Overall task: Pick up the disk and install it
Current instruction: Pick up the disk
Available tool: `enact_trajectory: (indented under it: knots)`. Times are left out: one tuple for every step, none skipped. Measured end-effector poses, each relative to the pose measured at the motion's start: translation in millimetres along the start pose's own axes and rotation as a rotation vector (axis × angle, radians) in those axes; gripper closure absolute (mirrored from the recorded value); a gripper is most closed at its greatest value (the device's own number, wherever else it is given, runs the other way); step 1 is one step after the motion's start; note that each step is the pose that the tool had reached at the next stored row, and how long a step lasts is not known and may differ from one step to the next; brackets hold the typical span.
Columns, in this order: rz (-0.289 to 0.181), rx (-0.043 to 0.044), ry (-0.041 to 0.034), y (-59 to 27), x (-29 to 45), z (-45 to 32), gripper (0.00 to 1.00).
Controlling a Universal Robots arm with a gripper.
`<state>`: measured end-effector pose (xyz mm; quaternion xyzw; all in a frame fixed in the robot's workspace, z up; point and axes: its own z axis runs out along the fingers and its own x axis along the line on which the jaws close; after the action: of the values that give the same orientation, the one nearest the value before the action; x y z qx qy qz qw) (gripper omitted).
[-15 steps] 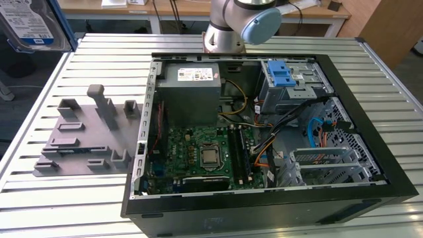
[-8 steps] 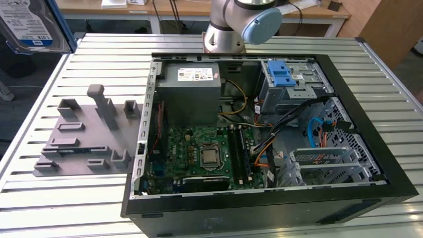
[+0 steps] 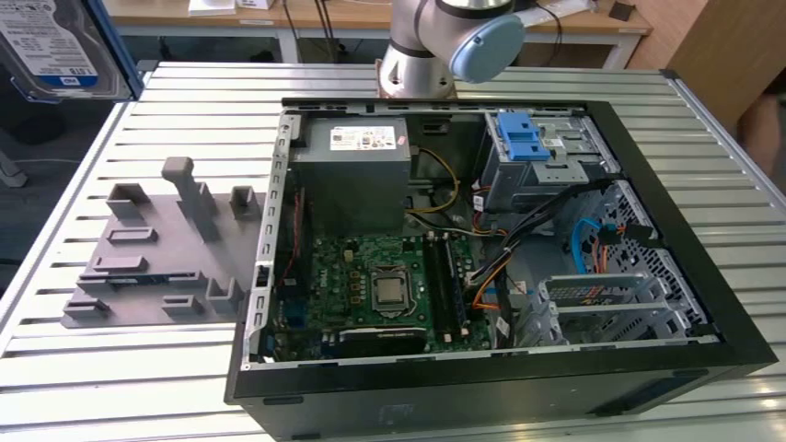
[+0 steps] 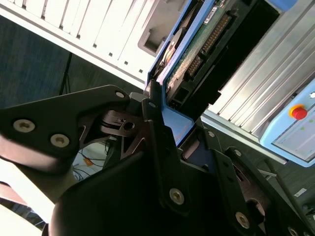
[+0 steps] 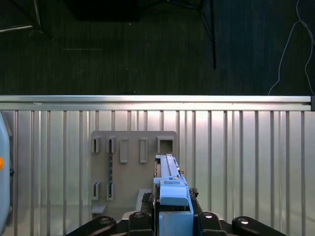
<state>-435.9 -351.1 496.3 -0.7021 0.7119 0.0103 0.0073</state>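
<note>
Claw (image 4: 179,120) clamped shut on the disk (image 4: 197,54) — its two fingers pinch the blue frame at one end, and the drive sticks out edge-on beyond the tips. Further past the claw, a grey slotted holder (image 5: 133,157) lies on the ribbed metal table (image 5: 246,157).

A ribbed metal table (image 3: 123,387) stands on dark carpet (image 5: 147,54), a wooden desk (image 3: 356,17) beyond it.

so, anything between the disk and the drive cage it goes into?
Nothing visible does. The pincer holds the disk aloft at the exterior view's upper left; the computer case is open and the drive cage uncovered, with black cables just beside it.
</note>
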Motion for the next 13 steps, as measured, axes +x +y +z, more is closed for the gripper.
enact_trajectory:
  knots:
    - [0.0,0.0001,0.0,-1.2,0.0,0.0,0.64]
    - [0.0,0.0,0.0,-2.2,0.0,0.0,0.64]
    - [0.0,0.0,0.0,-3.3,0.0,0.0,0.64]
    - [0.0,-0.0001,0.0,-4.5,0.0,0.0,0.64]
    - [0.0,0.0,0.0,-5.7,0.0,0.0,0.64]
    - [0.0,0.0,0.0,-7.1,0.0,0.0,0.64]
    - [0.0,0.0,0.0,-8.3,-0.1,0.0,0.64]
    - [0.0,0.0001,0.0,-9.7,-0.1,0.0,0.64]
    - [0.0,0.0001,0.0,-11.1,-0.1,0.0,0.64]
    - [0.0,0.0,0.0,-12.8,-0.1,-0.1,0.64]
    - [0.0,0.0001,-0.0001,-14.3,-0.1,0.0,0.64]
    - [0.0,0.0001,0.0,-15.8,-0.1,0.0,0.64]
    - [0.0,0.0001,0.0,-17.1,0.0,0.0,0.64]
